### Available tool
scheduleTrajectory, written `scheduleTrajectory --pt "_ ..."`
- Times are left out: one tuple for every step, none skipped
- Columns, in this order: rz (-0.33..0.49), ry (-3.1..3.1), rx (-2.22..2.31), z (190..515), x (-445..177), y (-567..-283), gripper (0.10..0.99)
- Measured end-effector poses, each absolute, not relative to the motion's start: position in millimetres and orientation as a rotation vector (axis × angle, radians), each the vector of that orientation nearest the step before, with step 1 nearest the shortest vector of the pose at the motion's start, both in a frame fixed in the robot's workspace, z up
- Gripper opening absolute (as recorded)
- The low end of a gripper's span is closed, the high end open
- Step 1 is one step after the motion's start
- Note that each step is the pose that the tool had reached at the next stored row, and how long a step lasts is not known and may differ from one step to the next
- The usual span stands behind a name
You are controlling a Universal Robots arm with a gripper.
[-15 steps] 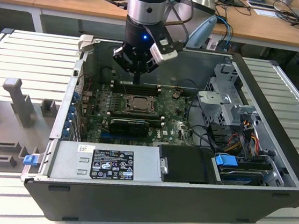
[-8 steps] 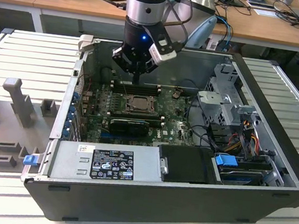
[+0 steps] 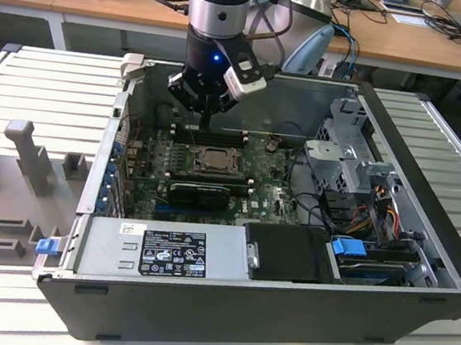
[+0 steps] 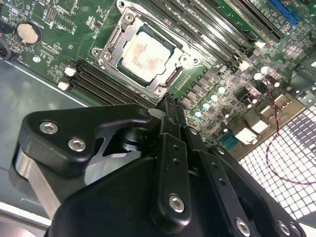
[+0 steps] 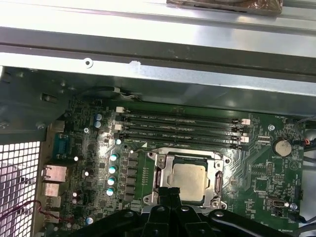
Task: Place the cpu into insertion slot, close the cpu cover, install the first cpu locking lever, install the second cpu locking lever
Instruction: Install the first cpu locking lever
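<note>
Gripper (image 4: 168,106) hangs inside open case (image 3: 431,162), fingers pressed together, nothing between them, tips just above edge of slot (image 5: 188,180). Cpu (image 4: 144,53) sits flat in slot, cover (image 4: 118,42) down around it. Memory slots (image 5: 182,129) run close alongside; free room toward drive cage (image 3: 354,149).
</note>
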State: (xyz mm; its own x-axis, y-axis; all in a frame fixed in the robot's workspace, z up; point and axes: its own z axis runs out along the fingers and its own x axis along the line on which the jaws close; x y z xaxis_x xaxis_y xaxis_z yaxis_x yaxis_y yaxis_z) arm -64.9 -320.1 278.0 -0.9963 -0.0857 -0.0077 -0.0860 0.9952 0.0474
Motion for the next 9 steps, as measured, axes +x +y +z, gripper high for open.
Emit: scheduleTrajectory --pt "0.075 3.132 -0.135 278.0 -65.6 -320.1 0.106" --pt "0.075 3.132 -0.135 277.9 -66.3 -320.1 0.106" --pt "0.075 3.132 -0.135 277.9 -67.1 -320.1 0.106" --pt "0.075 3.132 -0.135 277.9 -67.6 -320.1 0.106" --pt "0.075 3.132 -0.135 277.8 -68.6 -320.1 0.106" --pt "0.075 3.132 -0.135 277.8 -70.0 -320.1 0.106" --pt "0.075 3.132 -0.135 277.8 -70.7 -320.1 0.106" --pt "0.075 3.132 -0.135 277.7 -71.5 -320.1 0.106" --pt "0.075 3.132 -0.135 277.6 -72.7 -320.1 0.106"
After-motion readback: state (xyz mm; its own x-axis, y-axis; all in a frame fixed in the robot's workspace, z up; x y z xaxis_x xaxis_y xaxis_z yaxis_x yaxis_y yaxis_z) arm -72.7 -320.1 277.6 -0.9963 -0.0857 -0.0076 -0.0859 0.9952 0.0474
